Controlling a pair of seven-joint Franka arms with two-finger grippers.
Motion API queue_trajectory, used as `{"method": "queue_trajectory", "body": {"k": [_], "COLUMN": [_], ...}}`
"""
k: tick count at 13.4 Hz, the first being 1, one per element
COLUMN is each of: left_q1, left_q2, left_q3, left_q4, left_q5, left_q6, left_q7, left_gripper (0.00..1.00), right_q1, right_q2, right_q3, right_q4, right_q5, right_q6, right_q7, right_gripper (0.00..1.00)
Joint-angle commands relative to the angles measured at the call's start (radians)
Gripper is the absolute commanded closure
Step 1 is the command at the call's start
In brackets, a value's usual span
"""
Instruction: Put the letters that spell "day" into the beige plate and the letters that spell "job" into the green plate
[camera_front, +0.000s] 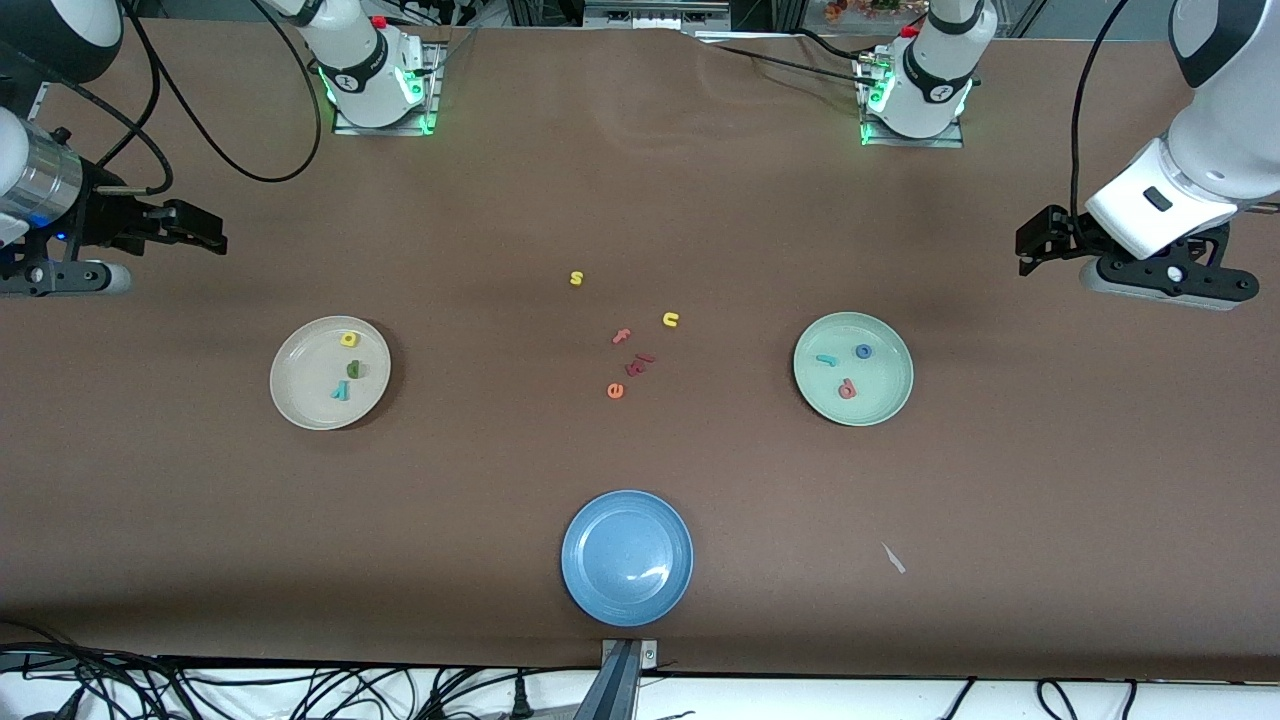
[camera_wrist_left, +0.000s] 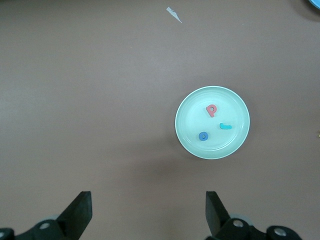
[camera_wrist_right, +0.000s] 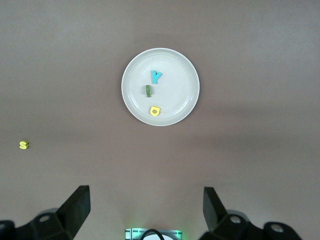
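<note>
Jaws of left gripper (camera_front: 1035, 245) and right gripper (camera_front: 205, 232) stand wide, empty, over bare tabletop (camera_front: 640, 180) edges. Day letters (camera_front: 347, 368) lie in beige plate (camera_front: 296, 400); job letters (camera_front: 846, 368) in green plate (camera_front: 890, 400).

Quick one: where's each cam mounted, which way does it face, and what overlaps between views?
Front: high, across the table, facing both bases; shows the whole table, the left gripper and right gripper, both open, waiting at their ends.
Left wrist: looks down past its own open fingers at the green plate holding j, o, b.
Right wrist: looks down past its own fingers at the beige plate holding d, a, y.
Shared: each plate also appears in front; yellow s in right wrist and front.
</note>
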Motion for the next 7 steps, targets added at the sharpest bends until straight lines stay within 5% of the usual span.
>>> {"method": "queue_trajectory", "body": {"k": [1, 7], "left_q1": [-0.005, -0.008], "left_q2": [0.017, 0.017], "left_q3": [0.006, 0.004], "left_q4": [0.037, 0.037], "left_q5": [-0.028, -0.028], "left_q6": [-0.027, -0.027], "left_q7": [0.017, 0.015], "left_gripper": [0.0, 0.0], "right_q1": [-0.014, -0.011], "right_q2": [0.001, 0.004], "right_q3": [0.02, 0.022], "right_q4": [0.015, 0.017], "right_q5": [-0.018, -0.016], "right_q6": [0.038, 0.033], "right_q7": [-0.018, -0.013], "right_gripper": [0.0, 0.0]}}
